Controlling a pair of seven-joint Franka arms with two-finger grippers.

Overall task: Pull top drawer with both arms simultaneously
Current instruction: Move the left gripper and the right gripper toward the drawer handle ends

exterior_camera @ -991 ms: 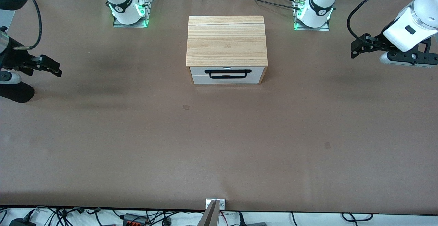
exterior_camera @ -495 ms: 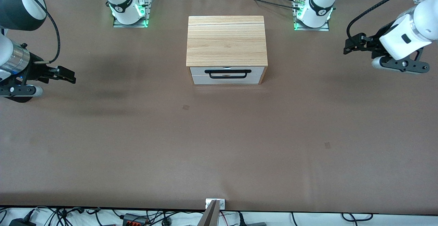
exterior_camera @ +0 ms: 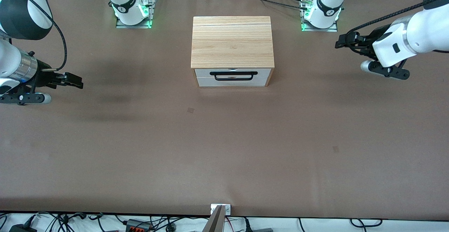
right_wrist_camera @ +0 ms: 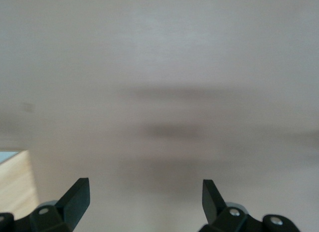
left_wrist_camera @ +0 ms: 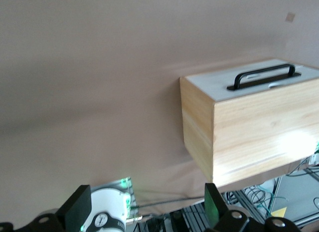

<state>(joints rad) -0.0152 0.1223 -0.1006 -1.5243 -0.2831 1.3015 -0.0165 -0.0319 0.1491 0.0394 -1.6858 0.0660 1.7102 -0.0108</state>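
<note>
The light-wood cabinet (exterior_camera: pixel 232 41) stands at the middle of the table, near the arms' bases. Its top drawer (exterior_camera: pixel 233 72) is shut, its white front and black bar handle (exterior_camera: pixel 234 75) facing the front camera. My left gripper (exterior_camera: pixel 342 41) hangs open and empty over bare table toward the left arm's end, well apart from the cabinet. My right gripper (exterior_camera: pixel 76 81) hangs open and empty toward the right arm's end. The left wrist view shows the open left gripper (left_wrist_camera: pixel 147 207), the cabinet (left_wrist_camera: pixel 249 127) and the handle (left_wrist_camera: pixel 264 76). The right wrist view shows the open right gripper (right_wrist_camera: pixel 144 194) over bare table.
The brown table (exterior_camera: pixel 224 147) stretches wide around the cabinet. The right arm's base (exterior_camera: pixel 131 9) and the left arm's base (exterior_camera: pixel 321 12) stand at the table's back edge with cables. A small metal bracket (exterior_camera: pixel 220 209) sits at the front edge.
Both grippers have moved inward toward the cabinet. The right gripper has also come a little lower in the view. The drawer has stayed shut.
</note>
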